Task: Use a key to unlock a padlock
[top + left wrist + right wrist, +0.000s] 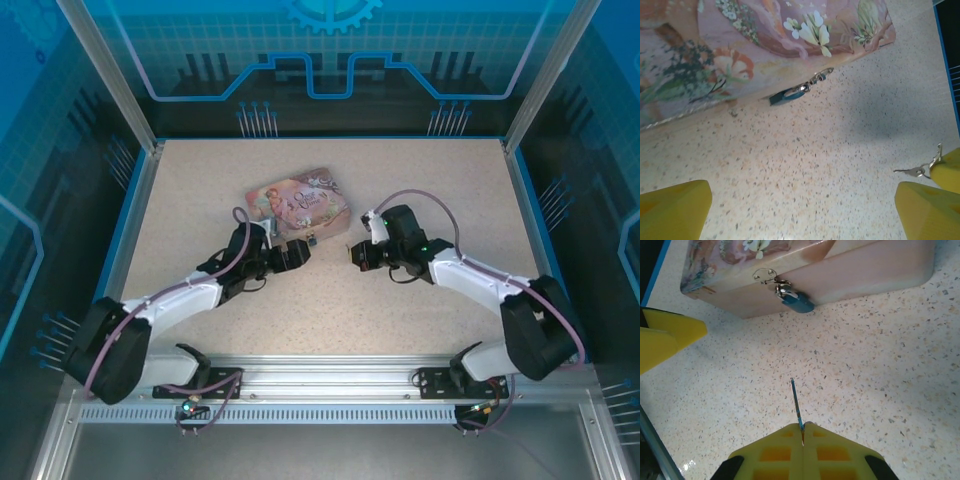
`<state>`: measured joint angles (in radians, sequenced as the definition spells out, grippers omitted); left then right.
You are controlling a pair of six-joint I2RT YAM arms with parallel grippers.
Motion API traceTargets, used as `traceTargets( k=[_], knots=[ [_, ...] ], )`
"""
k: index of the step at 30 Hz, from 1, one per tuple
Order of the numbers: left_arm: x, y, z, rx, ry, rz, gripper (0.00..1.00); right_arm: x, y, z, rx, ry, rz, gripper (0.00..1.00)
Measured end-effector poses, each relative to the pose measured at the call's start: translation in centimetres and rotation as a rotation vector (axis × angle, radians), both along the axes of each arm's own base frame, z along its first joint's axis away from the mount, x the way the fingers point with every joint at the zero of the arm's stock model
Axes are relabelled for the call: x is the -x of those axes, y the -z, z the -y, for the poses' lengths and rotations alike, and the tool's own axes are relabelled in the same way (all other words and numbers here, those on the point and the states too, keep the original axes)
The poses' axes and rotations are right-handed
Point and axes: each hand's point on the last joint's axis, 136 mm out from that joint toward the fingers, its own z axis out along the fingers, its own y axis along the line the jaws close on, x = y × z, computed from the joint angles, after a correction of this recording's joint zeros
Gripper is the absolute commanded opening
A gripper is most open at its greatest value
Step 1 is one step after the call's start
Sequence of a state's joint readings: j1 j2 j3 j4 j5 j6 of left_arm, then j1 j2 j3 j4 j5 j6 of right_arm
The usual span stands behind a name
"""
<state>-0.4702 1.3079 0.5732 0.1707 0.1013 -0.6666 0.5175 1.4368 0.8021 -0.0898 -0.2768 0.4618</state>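
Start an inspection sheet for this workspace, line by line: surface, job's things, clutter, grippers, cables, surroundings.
Surface: speckled beige table, flat, no spills seen.
Job's things: padlock hangs from the hasp on the front of the pink tin; key is pinched by its head, blade pointing toward the padlock but apart from it.
Clutter: nothing seen.
Grippers: left gripper open wide and empty, facing the padlock; right gripper shut on the key.
Cables: left arm's cable and right arm's cable each loop above the wrist.
Surroundings: blue panels behind and at the sides, metal frame posts.
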Motion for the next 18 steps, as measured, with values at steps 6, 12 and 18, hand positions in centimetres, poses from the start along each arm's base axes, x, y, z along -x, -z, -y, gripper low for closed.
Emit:
traceTargets(
  k=[6, 12, 18],
  knots=[
    [-1.4, 0.6, 0.7, 0.044, -0.022, 0.027, 0.99, -2.7, -0.6, -1.9, -0.012, -0.022, 0.003, 0.00],
    [-2.4, 1.8, 0.9, 0.051, -0.043, 0.035, 0.99, -6.3, -1.6, -4.4, -0.044, -0.050, 0.013, 0.00],
    [-3.0, 3.6, 0.3, 0.038, -0.075, 0.001, 0.99, -8.4, -1.0, -4.8, -0.051, -0.048, -0.024, 0.00]
  ],
)
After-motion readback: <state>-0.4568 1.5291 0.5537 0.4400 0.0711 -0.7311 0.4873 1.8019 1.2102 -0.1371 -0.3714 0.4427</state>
